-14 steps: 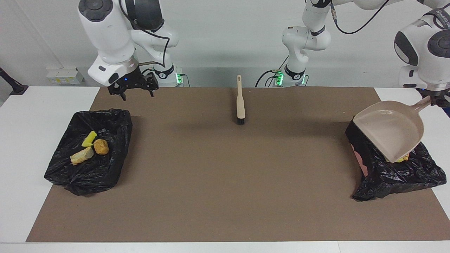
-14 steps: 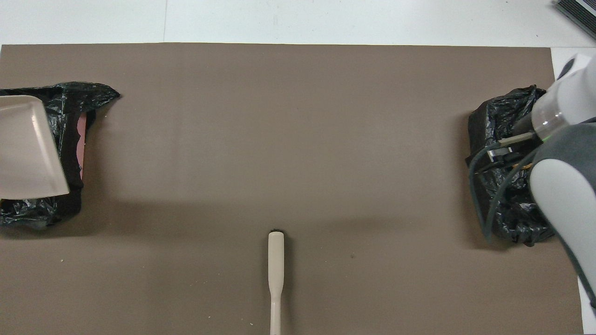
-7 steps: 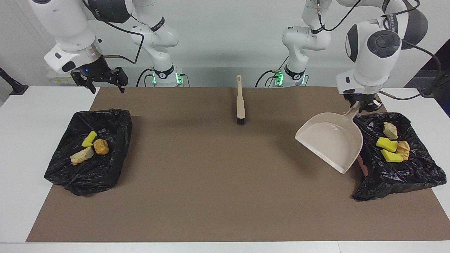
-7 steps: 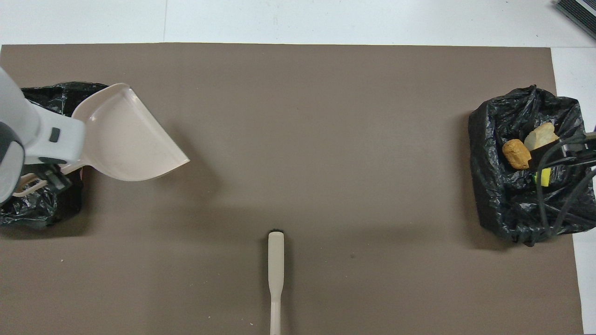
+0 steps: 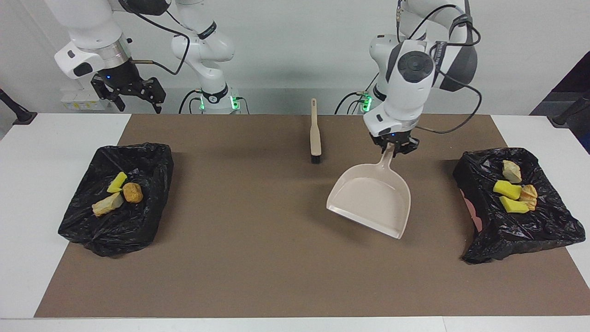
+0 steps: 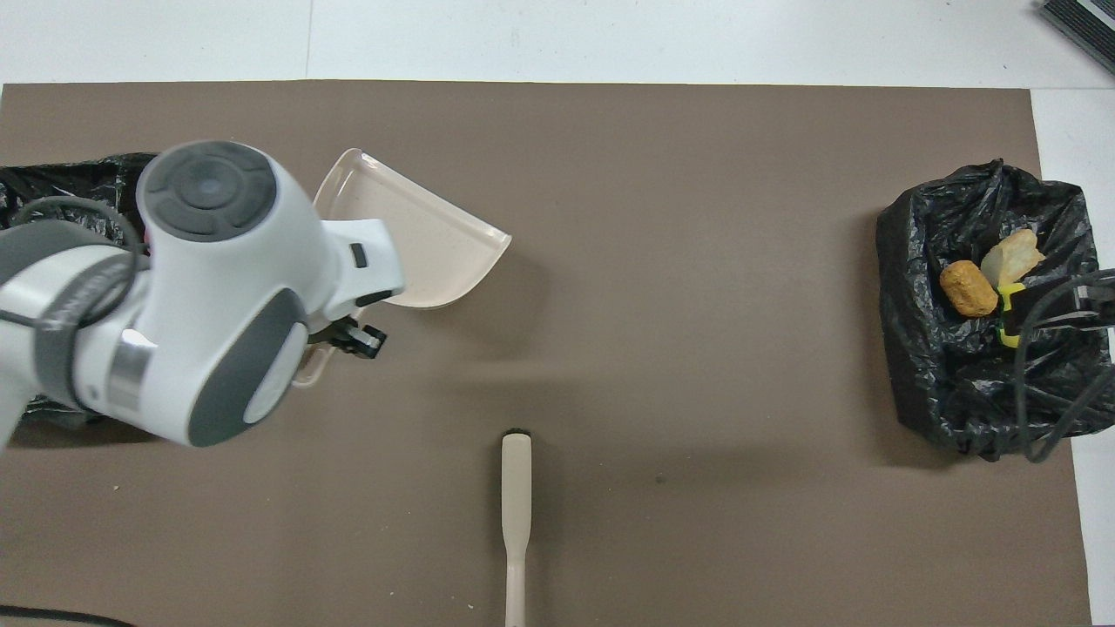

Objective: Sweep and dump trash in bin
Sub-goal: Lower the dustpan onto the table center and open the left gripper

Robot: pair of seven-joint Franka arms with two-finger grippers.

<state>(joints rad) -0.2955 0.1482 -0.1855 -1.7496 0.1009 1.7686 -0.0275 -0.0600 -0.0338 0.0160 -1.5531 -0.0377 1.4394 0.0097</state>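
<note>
My left gripper [image 5: 395, 148] is shut on the handle of the beige dustpan [image 5: 368, 200], which hangs empty and tilted over the middle of the brown mat. Seen from overhead, the dustpan [image 6: 418, 235] shows past my left arm. Trash [image 5: 509, 189], yellow sponge pieces and tan chunks, lies in the black-lined bin [image 5: 516, 230] at the left arm's end. More trash [image 5: 120, 191] lies in the other black-lined bin [image 5: 115, 226] at the right arm's end. My right gripper [image 5: 138, 102] hangs open, holding nothing, above the table edge by that bin.
The beige-handled brush [image 5: 315, 133] lies on the mat near the robots, midway between the arms, bristles pointing away from them; overhead the brush [image 6: 516, 514] shows at the bottom. The brown mat [image 5: 258, 258] covers most of the white table. My left arm hides its bin overhead.
My left arm has carried the dustpan from over the bin at its end toward the middle of the mat, uncovering the trash there. My right gripper rose and moved out toward its table end.
</note>
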